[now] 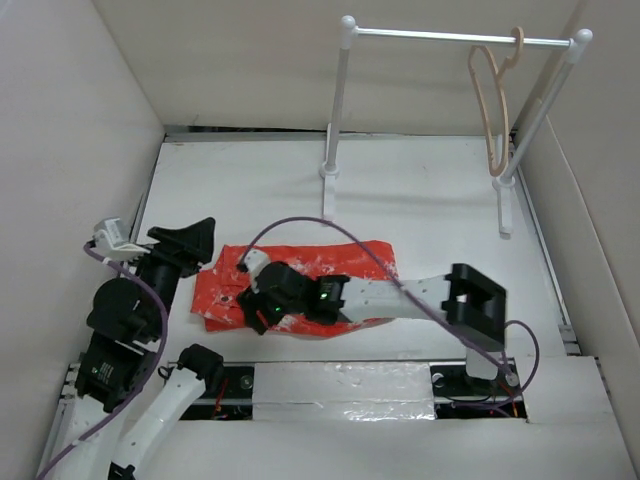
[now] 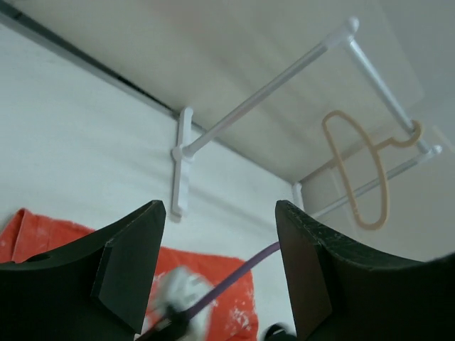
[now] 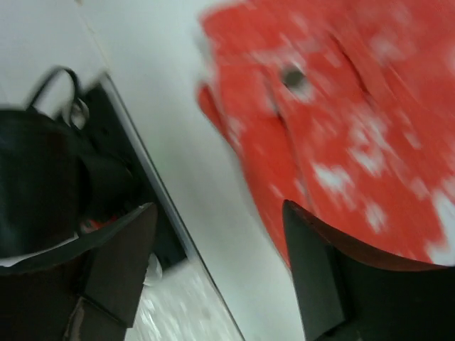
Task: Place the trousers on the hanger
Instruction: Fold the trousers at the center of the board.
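Trousers [image 1: 222, 295] lie flat on the bench [image 1: 420, 210], well in front of the rail [image 1: 430, 38]. The hanger [image 1: 490, 110] hangs at the rail's right end. The cloth looks soft, light and limp, so I judge the waistband edge the best hold. My left fingers [image 2: 121, 270] and right fingers [image 3: 114, 263] stand wide and empty. Bench toward the rail is open.
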Robot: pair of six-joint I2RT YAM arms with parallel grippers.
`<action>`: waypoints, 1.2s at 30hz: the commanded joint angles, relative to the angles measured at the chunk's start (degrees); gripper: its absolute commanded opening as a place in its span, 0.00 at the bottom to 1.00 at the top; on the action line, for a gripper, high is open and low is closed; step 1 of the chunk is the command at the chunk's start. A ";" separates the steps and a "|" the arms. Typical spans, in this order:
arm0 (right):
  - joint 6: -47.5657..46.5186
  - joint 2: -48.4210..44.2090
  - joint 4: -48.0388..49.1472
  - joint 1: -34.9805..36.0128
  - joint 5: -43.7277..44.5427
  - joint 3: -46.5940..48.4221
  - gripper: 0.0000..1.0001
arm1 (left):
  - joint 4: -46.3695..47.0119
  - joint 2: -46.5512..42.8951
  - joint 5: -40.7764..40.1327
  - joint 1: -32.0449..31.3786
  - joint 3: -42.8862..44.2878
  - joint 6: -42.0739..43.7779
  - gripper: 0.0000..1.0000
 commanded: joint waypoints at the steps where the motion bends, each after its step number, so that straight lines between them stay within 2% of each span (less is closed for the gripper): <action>1: 2.74 -16.42 9.97 -5.86 5.03 -8.56 0.63 | 1.49 1.54 4.76 0.23 -5.30 0.97 0.60; 2: 3.36 -22.19 10.32 -6.83 5.91 -11.99 0.53 | 2.80 2.42 5.82 0.23 -6.62 0.89 0.59; 3: 4.06 -25.12 10.50 -7.97 6.71 -18.55 0.37 | 3.94 4.26 8.35 0.23 -9.94 0.71 0.56; 4: 5.55 -28.11 10.59 -10.42 7.76 -21.75 0.12 | 5.52 4.97 9.86 0.23 -12.41 0.27 0.55; 5: 6.18 -34.14 10.76 -11.75 7.86 -25.00 0.03 | 10.06 5.59 12.40 0.23 -14.78 -0.17 0.53; 6: 6.79 -37.16 10.94 -13.07 7.94 -31.04 0.00 | 12.54 6.99 13.64 0.23 -19.33 -0.95 0.49; 10: 7.67 -48.16 9.64 -19.66 7.78 -42.66 0.00 | 23.53 14.02 20.23 -0.82 -26.75 -2.80 0.38; 11: 8.72 -50.70 8.49 -22.37 7.42 -44.09 0.00 | 28.86 18.30 20.50 -3.61 -27.89 -3.50 0.36; 13: 9.43 -52.82 7.16 -24.41 6.98 -48.75 0.00 | 32.07 23.59 19.02 -7.49 -27.29 -3.51 0.36; 14: 9.69 -53.70 7.25 -26.33 6.54 -50.33 0.00 | 33.47 26.57 17.97 -12.47 -26.42 -3.16 0.36; 15: 10.74 -54.67 6.64 -26.96 6.19 -51.65 0.00 | 33.92 32.26 13.78 -15.21 -23.71 -2.72 0.36; 17: 13.03 -59.14 4.09 -26.97 7.85 -55.68 0.00 | 33.84 38.26 10.33 -20.31 -19.75 -0.36 0.38; 18: 13.91 -61.16 3.39 -26.97 8.20 -57.18 0.00 | 32.88 44.38 8.31 -24.08 -14.59 0.79 0.41; 19: 15.31 -65.62 2.43 -26.97 8.82 -58.68 0.07 | 31.83 47.23 7.25 -25.60 -11.67 1.58 0.42; 20: 15.41 -67.75 0.42 -26.97 9.00 -60.00 0.10 | 30.68 50.13 6.11 -26.48 -9.03 3.42 0.44; 21: 15.67 -69.78 -0.13 -26.97 9.26 -62.88 0.12 | 29.63 55.20 6.27 -26.49 -4.39 4.56 0.46; 23: 17.86 -74.43 -1.09 -26.97 8.39 -65.89 0.23 | 29.10 59.98 8.98 -27.02 -0.24 6.41 0.47; 28: 19.28 -77.97 -4.79 -27.49 8.65 -69.06 0.33 | 22.25 77.64 15.22 -26.49 17.42 14.49 0.47; 29: 19.10 -78.06 -5.57 -28.02 9.00 -69.06 0.34 | 19.10 80.10 15.84 -26.49 19.71 15.73 0.47; 31: 17.27 -77.45 -5.07 -29.24 7.35 -69.15 0.36 | 14.45 89.74 18.38 -26.49 30.31 19.84 0.49; 36: 16.99 -76.04 -6.19 -31.79 6.80 -68.89 0.36 | 11.60 96.11 21.03 -26.49 38.08 22.06 0.52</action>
